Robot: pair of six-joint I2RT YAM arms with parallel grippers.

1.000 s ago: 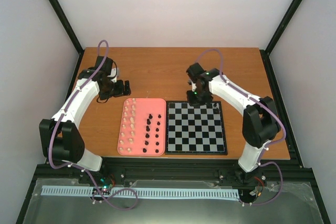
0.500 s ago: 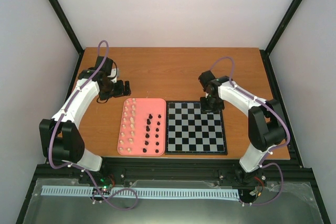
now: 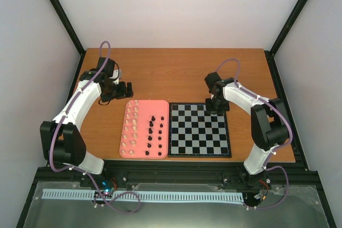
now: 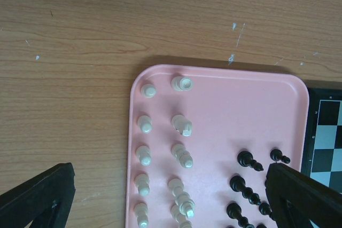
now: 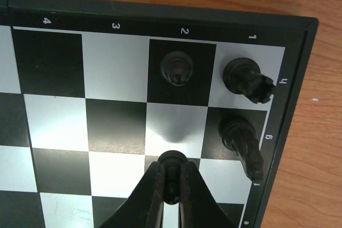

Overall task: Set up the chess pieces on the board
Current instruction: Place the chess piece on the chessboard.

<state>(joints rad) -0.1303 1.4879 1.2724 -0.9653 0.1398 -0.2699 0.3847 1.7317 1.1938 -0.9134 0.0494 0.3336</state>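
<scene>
My right gripper [image 5: 172,188] is shut on a small black chess piece [image 5: 173,170], held just above the far right corner of the board [image 5: 160,17]. Three black pieces stand there: a pawn [image 5: 177,68], a rook [image 5: 247,81] and a taller piece [image 5: 243,145]. From above, the right gripper [image 3: 216,106] hangs over the board [image 3: 199,137] at its far edge. My left gripper [image 4: 171,201] is open, its fingers [image 4: 40,196] spread wide near the pink tray [image 4: 240,105]. My left gripper [image 3: 125,90] sits beyond the tray's far left corner.
The pink tray [image 3: 145,101] lies against the board's left side. It holds two columns of cream-white pieces [image 4: 181,156] on the left and black pieces [image 4: 248,161] on the right. Bare wooden table [image 3: 171,73] stretches behind both.
The right arm swung rightward along the board's far edge to the far right corner, carrying the black piece. The left arm has not moved.
</scene>
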